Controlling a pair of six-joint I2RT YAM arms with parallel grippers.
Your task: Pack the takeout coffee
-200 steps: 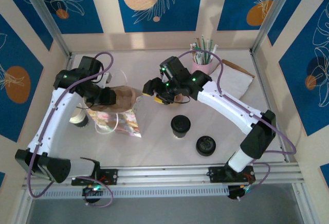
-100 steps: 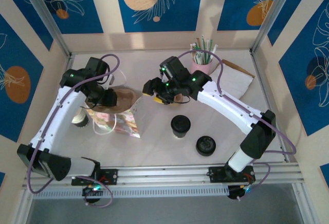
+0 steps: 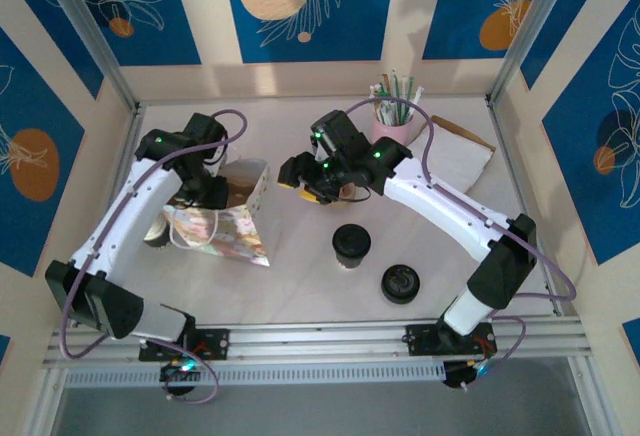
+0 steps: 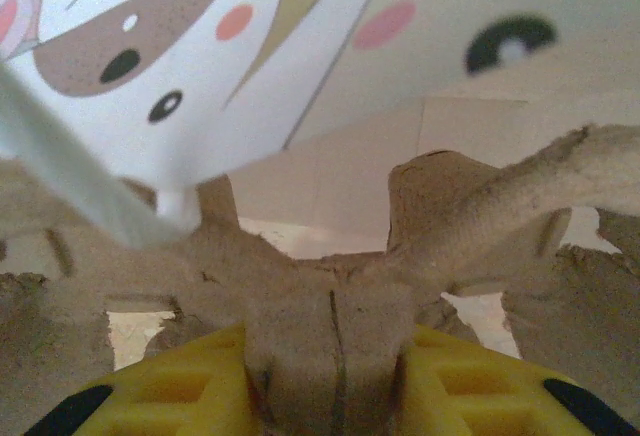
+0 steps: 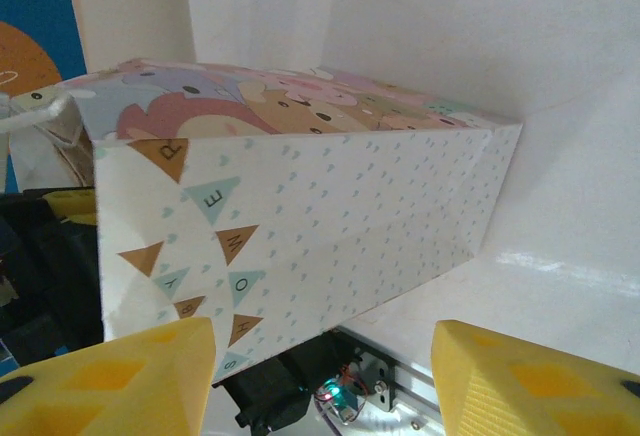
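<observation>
The takeout coffee (image 3: 351, 244), seen from above as a black round lid, stands on the table right of centre, apart from both grippers. My left gripper (image 3: 213, 192) (image 4: 325, 376) is shut on a brown moulded-pulp cup carrier (image 4: 470, 216) (image 3: 238, 193) and holds it in the mouth of a printed paper gift bag (image 3: 225, 234) (image 4: 200, 36). The bag's mouth is raised toward the right. My right gripper (image 3: 308, 188) (image 5: 325, 356) hovers open just right of the bag (image 5: 300, 216), nothing between its yellow fingers (image 5: 130, 376).
Another black-lidded round thing (image 3: 400, 283) sits near the front right. A cream cup (image 3: 155, 232) stands partly under my left arm. A pink cup of straws (image 3: 392, 121) and a white-and-brown paper sheet (image 3: 455, 156) are at the back right. Walls enclose the table (image 3: 300, 291).
My left arm has swung farther back and right, pushing the carrier into the bag. The bag's mouth has lifted and opened. The right arm has stayed put.
</observation>
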